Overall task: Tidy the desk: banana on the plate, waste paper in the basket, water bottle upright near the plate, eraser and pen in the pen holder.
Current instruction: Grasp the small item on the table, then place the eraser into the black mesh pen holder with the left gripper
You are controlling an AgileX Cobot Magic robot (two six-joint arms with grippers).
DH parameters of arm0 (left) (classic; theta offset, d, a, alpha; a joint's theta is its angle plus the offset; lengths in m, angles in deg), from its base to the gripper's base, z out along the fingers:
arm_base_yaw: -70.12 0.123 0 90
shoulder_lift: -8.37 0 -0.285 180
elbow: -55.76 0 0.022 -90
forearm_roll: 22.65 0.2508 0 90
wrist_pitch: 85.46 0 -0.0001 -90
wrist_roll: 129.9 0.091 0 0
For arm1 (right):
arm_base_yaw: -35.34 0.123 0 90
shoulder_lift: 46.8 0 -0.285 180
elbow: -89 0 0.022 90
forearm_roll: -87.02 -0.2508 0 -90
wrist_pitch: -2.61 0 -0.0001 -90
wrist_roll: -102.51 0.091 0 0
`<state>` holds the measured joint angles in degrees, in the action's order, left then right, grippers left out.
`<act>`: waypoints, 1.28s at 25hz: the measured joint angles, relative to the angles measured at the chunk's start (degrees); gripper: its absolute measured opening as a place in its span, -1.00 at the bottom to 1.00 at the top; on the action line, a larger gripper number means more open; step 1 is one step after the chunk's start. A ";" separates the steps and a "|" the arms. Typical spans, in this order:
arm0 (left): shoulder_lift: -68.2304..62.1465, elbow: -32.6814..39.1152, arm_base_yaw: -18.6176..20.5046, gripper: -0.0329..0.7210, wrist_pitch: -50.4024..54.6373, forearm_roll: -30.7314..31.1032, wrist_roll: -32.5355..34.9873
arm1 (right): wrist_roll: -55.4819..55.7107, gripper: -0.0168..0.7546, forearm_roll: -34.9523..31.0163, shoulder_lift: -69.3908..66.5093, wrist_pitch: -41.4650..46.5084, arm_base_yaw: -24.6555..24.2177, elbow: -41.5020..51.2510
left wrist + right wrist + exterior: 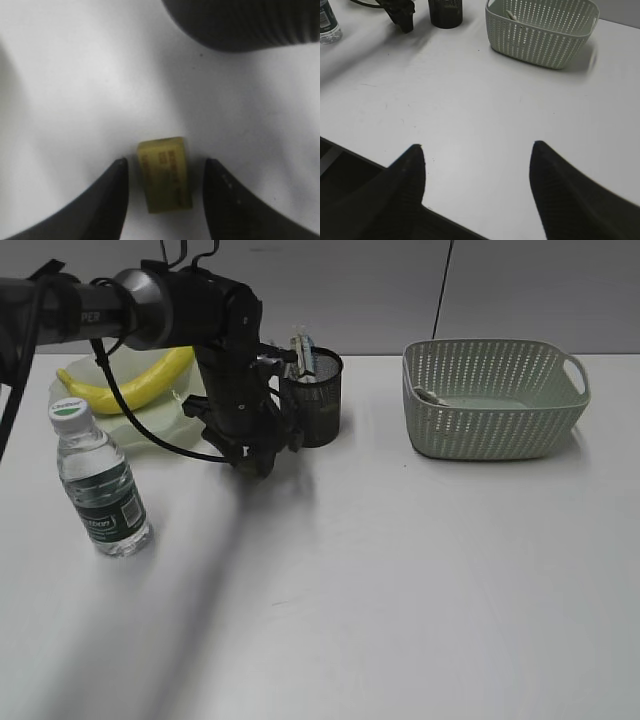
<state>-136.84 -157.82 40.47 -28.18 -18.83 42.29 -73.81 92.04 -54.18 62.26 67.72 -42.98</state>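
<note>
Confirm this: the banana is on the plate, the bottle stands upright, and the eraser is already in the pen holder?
Not the eraser. The left wrist view shows it lying on the desk between the left tool's fingers. The banana is on the plate; the bottle stands upright.

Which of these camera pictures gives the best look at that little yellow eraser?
The left wrist view. There the eraser lies on the desk between the open fingers of the left gripper, close enough to show faint print. In the exterior view the arm hides it; in the right wrist view I cannot find it.
</note>
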 joint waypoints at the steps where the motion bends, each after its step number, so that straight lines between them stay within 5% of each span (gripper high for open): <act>1: 0.00 0.00 0.00 0.05 -0.15 -0.02 0.00 | 0.00 0.38 0.00 0.00 0.00 0.00 0.00; 6: -0.02 0.00 0.01 -0.04 -0.81 0.09 0.00 | 0.00 0.38 0.00 0.00 0.00 0.00 0.00; 11: -0.06 0.00 0.12 -0.34 -0.92 0.16 0.00 | 0.00 0.38 0.00 0.00 0.00 0.00 0.00; 32: 6.54 -0.07 0.12 -0.40 6.73 0.60 -0.03 | 0.00 0.38 0.00 0.00 0.00 0.00 0.00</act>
<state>-130.30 -157.89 40.59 -21.45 -18.23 42.26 -73.81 92.04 -54.18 62.26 67.72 -42.98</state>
